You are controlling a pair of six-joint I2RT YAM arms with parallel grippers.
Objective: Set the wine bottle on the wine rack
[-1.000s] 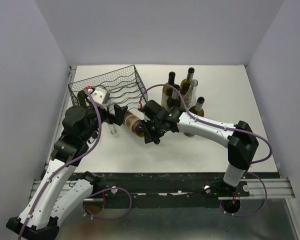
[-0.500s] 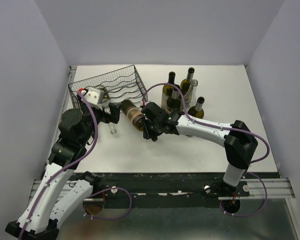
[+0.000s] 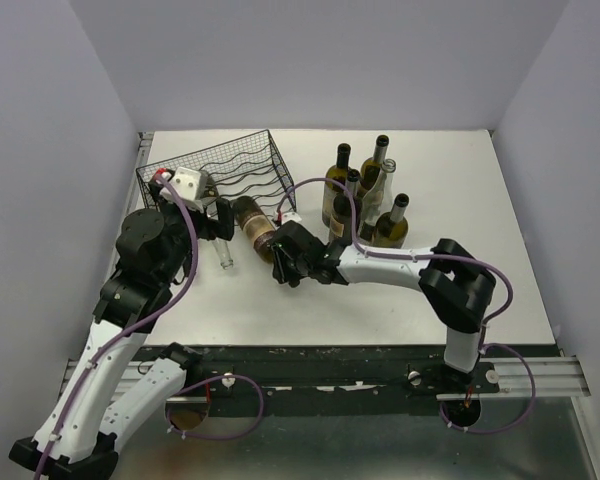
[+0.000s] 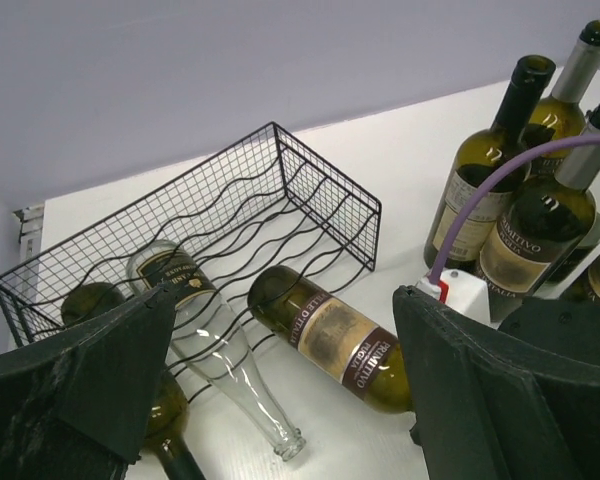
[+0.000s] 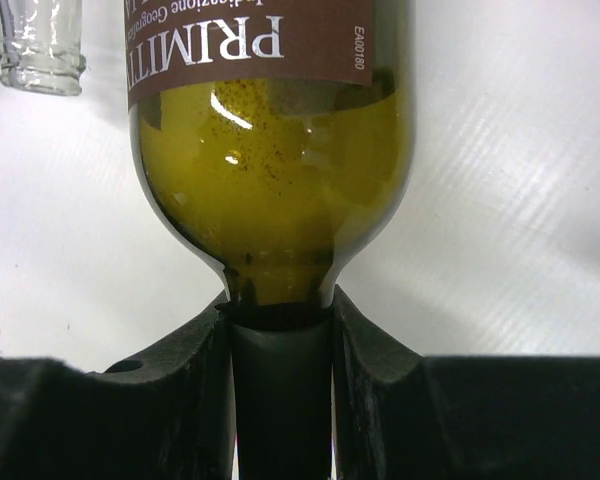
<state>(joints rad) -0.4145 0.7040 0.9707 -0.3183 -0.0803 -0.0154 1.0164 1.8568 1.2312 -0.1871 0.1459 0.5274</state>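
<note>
Ana: Left pincer (image 3: 220, 220) gapes wide with nothing in it, hovering just near of the wine rack (image 3: 220, 165) at the far left of the surface (image 3: 450, 290).

Ben: Inside the rack lie a clear bottle (image 4: 212, 335), its neck poking out the near side, and a dark bottle (image 4: 92, 300).

Ana: And the wine bottle (image 3: 252, 222)?

Ben: It lies on its side partly in the rack, base over the rack's near edge. The right pincer (image 3: 283, 262) is clamped tight on its neck.

Ana: Farther right, a cluster of bottles (image 3: 390, 225) stands upright.
</note>
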